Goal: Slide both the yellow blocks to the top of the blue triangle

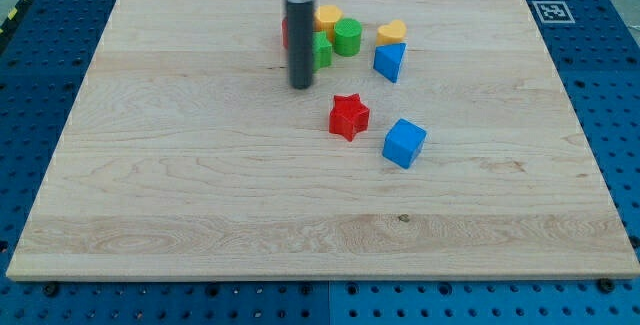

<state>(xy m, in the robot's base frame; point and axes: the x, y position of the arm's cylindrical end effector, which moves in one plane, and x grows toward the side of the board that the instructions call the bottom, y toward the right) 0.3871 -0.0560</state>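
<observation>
Standing upright, my tip (301,86) is moving beside the green block (322,51).

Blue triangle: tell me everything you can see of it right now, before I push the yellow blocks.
The blue triangle is a small wedge-shaped block with a smooth, matte, plastic-like look, lying on the wooden board toward the view's top, right of centre. The yellow heart-shaped block sits just above it, very close or touching; I cannot tell which. The green cylinder stands apart to its upper left. My tip is well to its left, not touching it.
</observation>
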